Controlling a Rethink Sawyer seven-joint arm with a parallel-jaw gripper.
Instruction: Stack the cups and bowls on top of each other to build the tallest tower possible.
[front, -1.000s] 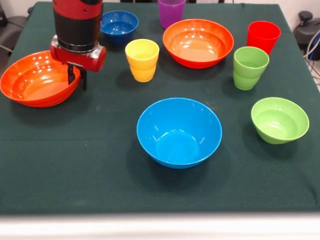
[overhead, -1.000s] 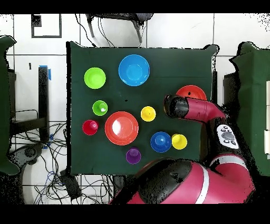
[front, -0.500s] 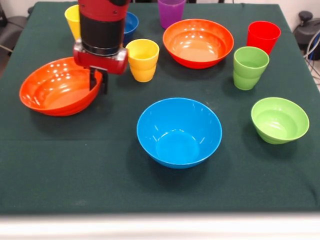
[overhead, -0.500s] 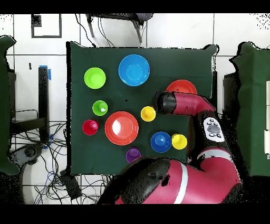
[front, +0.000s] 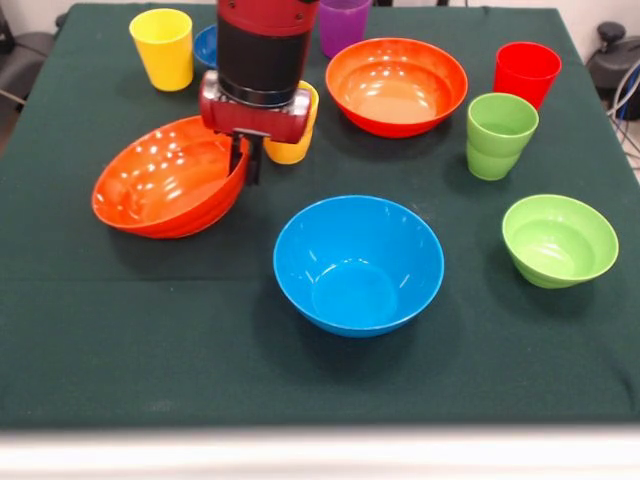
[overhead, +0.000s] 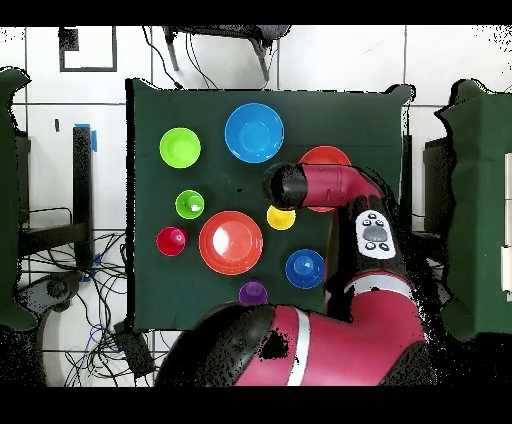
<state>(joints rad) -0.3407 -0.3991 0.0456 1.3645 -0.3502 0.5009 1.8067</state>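
My gripper (front: 247, 160) is shut on the right rim of a large orange-red bowl (front: 160, 190), which hangs tilted just left of the large light-blue bowl (front: 358, 262). In the overhead view this held bowl (overhead: 325, 158) shows partly under my arm, right of the light-blue bowl (overhead: 254, 132). The yellow-orange cup (front: 292, 150) stands right behind the gripper. The second orange-red bowl (front: 396, 85) and the red cup (front: 526, 70) stand at the back right. No tower shows; every piece stands apart.
A yellow cup (front: 163, 47), a small dark-blue bowl (front: 206, 45) and a purple cup (front: 343, 22) stand along the far edge. A lime-green cup (front: 498, 135) and a small lime-green bowl (front: 558, 240) are on the right.
My gripper has carried the orange-red bowl rightwards from the table's left edge towards the light-blue bowl. The bowl is more tilted now. The yellow cup has come into sight.
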